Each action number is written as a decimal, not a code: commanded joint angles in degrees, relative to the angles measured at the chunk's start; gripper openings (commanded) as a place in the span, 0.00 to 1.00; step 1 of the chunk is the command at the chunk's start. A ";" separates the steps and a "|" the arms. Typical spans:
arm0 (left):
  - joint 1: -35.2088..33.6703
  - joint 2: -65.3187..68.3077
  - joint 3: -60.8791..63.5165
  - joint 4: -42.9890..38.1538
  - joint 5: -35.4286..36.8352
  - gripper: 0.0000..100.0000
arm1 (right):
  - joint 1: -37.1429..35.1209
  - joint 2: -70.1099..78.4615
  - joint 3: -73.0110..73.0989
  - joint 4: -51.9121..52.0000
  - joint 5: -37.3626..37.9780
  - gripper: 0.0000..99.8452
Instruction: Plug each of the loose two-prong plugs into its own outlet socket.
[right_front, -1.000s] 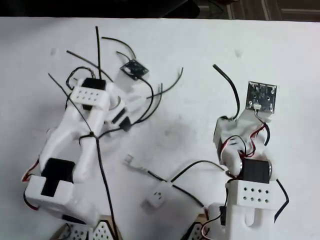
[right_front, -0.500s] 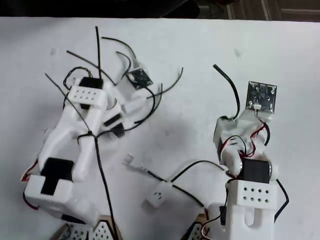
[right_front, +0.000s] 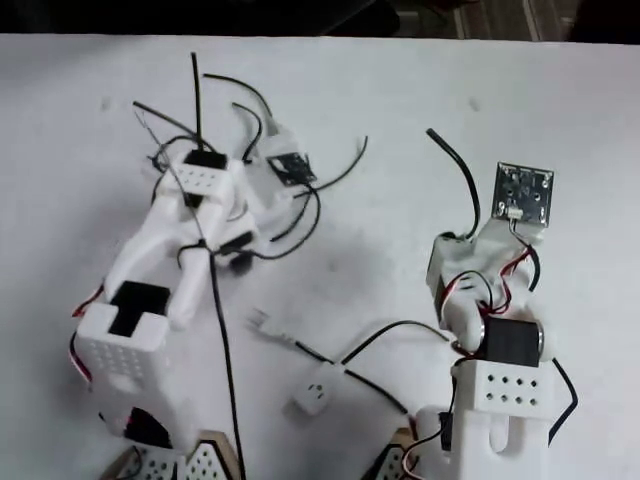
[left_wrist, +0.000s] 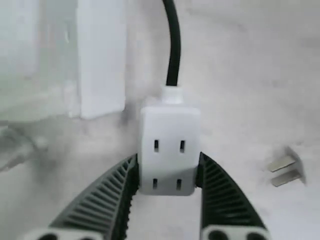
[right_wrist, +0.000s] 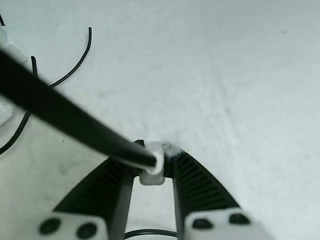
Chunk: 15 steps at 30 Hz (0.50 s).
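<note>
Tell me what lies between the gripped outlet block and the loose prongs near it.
In the left wrist view, one of the left jaws flanks the outlet block, then bare table runs to the prongs.

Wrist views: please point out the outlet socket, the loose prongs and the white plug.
outlet socket (left_wrist: 167, 125), left wrist view, on its white front face
loose prongs (left_wrist: 281, 164), left wrist view, on one metal prong
white plug (right_wrist: 152, 172), right wrist view, on its white body
</note>
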 joint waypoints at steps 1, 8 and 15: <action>4.62 -0.31 -2.46 3.87 5.63 0.02 | -0.40 0.31 -0.44 0.31 0.53 0.02; 10.86 -0.31 -2.73 2.20 15.91 0.02 | -0.40 0.31 -0.44 0.31 0.53 0.02; 12.18 -2.24 -2.81 4.31 18.29 0.10 | -0.40 -0.13 0.26 0.04 0.53 0.02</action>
